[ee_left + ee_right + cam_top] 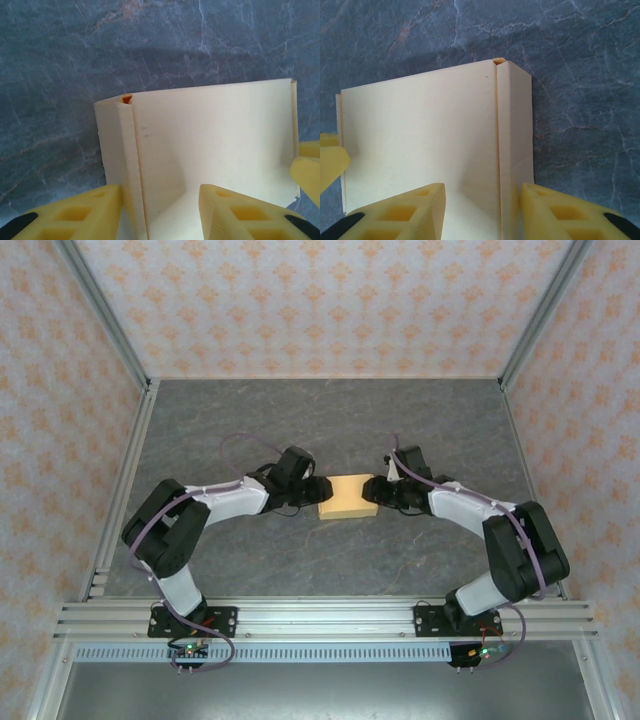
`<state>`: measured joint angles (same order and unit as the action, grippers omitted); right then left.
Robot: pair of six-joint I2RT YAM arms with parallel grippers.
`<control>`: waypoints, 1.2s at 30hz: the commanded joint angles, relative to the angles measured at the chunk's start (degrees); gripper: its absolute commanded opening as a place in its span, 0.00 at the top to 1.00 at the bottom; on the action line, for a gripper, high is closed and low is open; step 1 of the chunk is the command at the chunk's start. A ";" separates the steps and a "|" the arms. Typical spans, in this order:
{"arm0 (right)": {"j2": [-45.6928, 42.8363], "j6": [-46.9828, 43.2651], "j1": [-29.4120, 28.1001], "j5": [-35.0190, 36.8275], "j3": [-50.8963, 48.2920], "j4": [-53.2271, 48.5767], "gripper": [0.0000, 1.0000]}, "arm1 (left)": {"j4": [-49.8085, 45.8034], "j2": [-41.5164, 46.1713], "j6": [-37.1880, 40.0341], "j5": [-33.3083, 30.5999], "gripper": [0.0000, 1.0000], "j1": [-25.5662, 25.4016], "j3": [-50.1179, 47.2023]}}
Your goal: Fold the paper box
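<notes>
Box: the paper box [347, 496] lies flat in the middle of the bench [300, 420], a small rectangle with a narrow folded strip at each short end.
Left fingers: the left fingers [85, 215] are spread and pinch nothing. One sits at the outer edge of the strip [131, 165], the other over the broad panel. I cannot tell whether the tips touch the card.
Right fingers: the right fingers [402, 215] are spread the same way across the strip at the opposite end [514, 140], with nothing clamped.
Spring-back: with nothing pinned, each strip could lift and reopen. A small gap already shows at the top of each crease.
Sliding: the card is light and the stone-look bench seems smooth. A push from one side alone would likely skate the box toward the other arm.
Crushing: closing across a strip from here could buckle the thin card or crease it off its scored line.
Collision: a fingertip from the opposite arm sits just beside the box edge in each wrist view, so moving both arms inward together risks a knock.
Snagging: a tip lifting away could drag a flap up with it.
</notes>
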<state>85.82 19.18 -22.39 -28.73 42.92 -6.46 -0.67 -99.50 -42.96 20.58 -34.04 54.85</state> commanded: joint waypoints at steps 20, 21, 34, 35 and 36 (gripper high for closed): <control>12.09 -4.26 1.60 14.53 21.52 -4.80 0.50 | -9.21 -12.40 9.34 -4.19 0.44 10.05 21.80; 10.51 -5.13 1.63 16.30 21.34 -5.71 0.47 | -9.69 -11.17 9.95 -5.31 0.43 10.02 21.54; -15.27 -15.33 1.47 42.27 7.18 -2.80 0.12 | -3.74 17.73 23.08 -28.45 0.20 10.02 1.86; -16.48 -16.30 1.49 43.92 5.78 -1.69 0.09 | -2.68 20.05 24.15 -30.53 0.18 10.05 -0.20; -17.39 -17.13 1.56 45.53 4.61 -0.61 0.05 | -1.29 22.50 25.19 -32.96 0.15 9.97 -2.52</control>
<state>70.26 6.17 -21.06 7.42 50.41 -9.58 -5.19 -81.06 -22.87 -2.35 -24.47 56.86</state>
